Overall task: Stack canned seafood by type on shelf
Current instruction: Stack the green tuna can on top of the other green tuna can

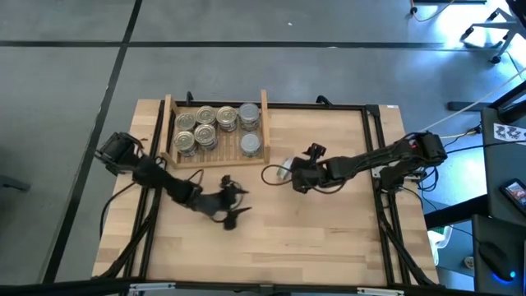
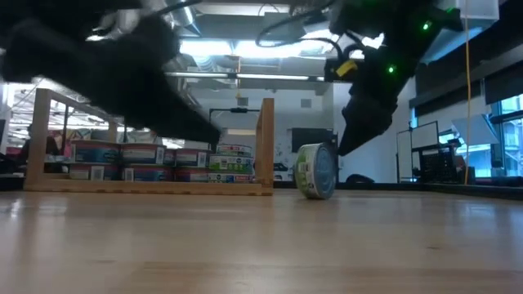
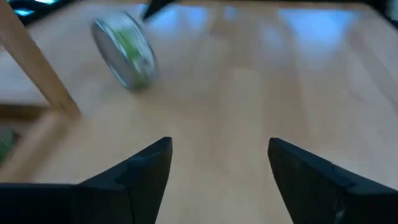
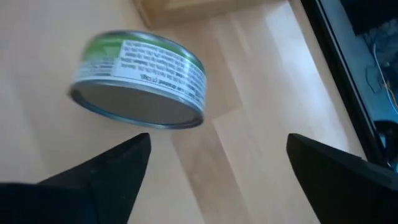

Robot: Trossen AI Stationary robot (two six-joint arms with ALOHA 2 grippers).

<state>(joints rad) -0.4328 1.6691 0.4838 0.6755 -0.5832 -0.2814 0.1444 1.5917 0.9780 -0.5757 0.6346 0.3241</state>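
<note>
Tin (image 2: pixel 316 171) on its rim beside shelf (image 2: pixel 265 143); right gripper (image 1: pixel 289 174) open, left gripper (image 1: pixel 234 203) open; regrasp it next

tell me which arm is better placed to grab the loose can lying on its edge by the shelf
Right. Its open gripper sits just beside the tipped can, while the left gripper is farther off over bare table.

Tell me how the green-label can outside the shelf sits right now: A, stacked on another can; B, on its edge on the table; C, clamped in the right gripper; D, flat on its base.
B: the green-label can stands on its rim on the table, apart from the open right gripper.
</note>
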